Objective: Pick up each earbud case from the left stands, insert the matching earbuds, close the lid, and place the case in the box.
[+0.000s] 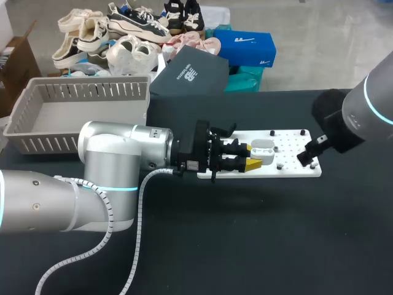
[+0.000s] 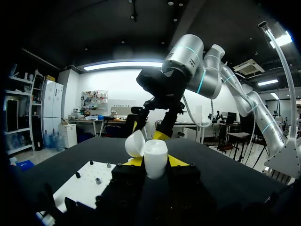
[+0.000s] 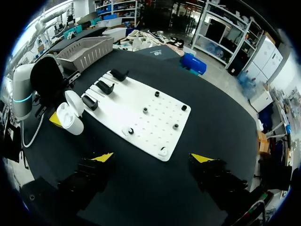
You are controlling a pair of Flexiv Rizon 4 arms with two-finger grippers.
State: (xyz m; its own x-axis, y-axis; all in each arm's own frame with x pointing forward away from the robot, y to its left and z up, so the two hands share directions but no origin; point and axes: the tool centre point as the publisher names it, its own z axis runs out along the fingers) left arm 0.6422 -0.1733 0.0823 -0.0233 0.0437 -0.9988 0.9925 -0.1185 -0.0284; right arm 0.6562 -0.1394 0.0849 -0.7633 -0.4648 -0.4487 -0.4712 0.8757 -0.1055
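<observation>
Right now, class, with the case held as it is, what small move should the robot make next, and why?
Probably lower the right gripper toward the small white piece, likely an earbud, on the white board beneath it. The left gripper is shut on the earbud case, whose lid stands open, while the right gripper is open and empty.

- black table (image 1: 245, 246), plain dark top all over
- white pegboard (image 1: 293, 146) lying flat on it, full of rows of tiny holes
- a few small dark pegs (image 3: 145, 110) standing upright on the board, spread well apart
</observation>
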